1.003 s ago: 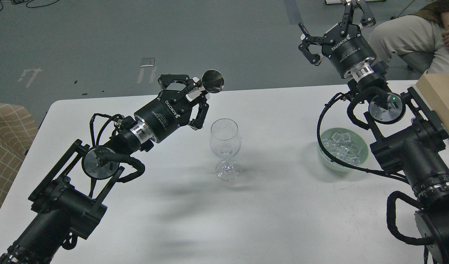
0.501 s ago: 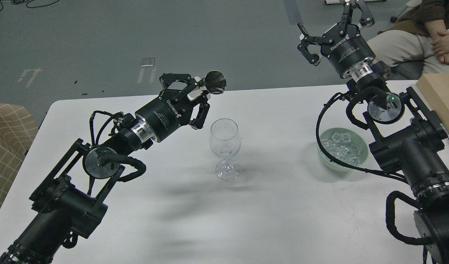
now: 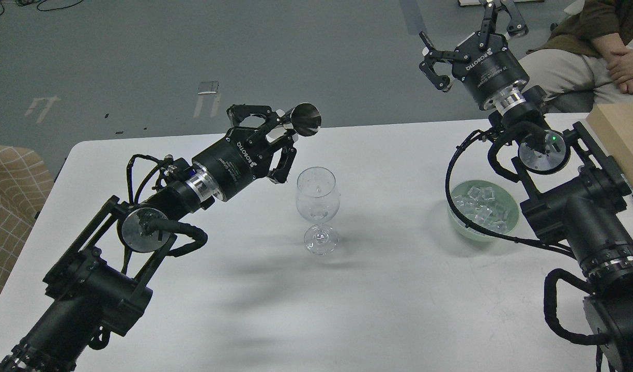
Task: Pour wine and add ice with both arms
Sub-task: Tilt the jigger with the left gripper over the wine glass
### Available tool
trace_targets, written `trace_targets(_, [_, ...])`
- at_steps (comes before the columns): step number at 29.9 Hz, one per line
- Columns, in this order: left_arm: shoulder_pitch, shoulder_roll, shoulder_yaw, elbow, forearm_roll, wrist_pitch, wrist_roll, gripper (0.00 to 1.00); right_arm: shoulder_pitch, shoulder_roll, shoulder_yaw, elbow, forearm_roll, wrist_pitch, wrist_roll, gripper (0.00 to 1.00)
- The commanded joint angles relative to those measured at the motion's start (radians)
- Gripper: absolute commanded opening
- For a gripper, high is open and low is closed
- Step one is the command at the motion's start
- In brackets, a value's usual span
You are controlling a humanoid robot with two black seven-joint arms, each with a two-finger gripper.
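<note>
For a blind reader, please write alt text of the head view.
The left gripper holds a steel jigger above and behind an empty wine glass on a white table. The right gripper is open, raised beyond a green bowl of ice.

— What's on your table [image 3: 399, 310]?
— You've got 1 wine glass [image 3: 318, 206] standing mid-table, 1 green bowl [image 3: 463, 231] of ice [image 3: 484, 207] well to its right, a wooden block [image 3: 622, 135] at the right edge.
</note>
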Motion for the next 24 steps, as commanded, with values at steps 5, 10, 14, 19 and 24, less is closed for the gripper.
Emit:
trace_targets(5, [0.0,-0.002,-0.001,-0.004,0.034,-0.015,-0.003,0.01,0.005,0.0,0.0,-0.001,0.0,-0.001,0.0,1.0])
trace_targets(10, [0.0,-0.003,-0.003,-0.005,0.073,-0.021,-0.005,0.01,0.008,0.0,0.0,-0.003,0.0,-0.001,0.0,1.0])
trace_targets(14, [0.0,-0.003,-0.001,-0.007,0.082,-0.023,-0.005,0.01,0.009,0.0,0.0,-0.003,0.0,-0.001,0.0,1.0])
trace_targets(19, [0.0,-0.002,-0.001,-0.007,0.084,-0.026,-0.006,0.01,0.011,0.0,0.0,-0.003,0.0,-0.001,0.0,1.0])
trace_targets(24, [-0.001,-0.002,-0.001,-0.007,0.099,-0.029,-0.008,0.01,0.011,0.0,0.0,-0.003,0.0,-0.001,0.0,1.0])
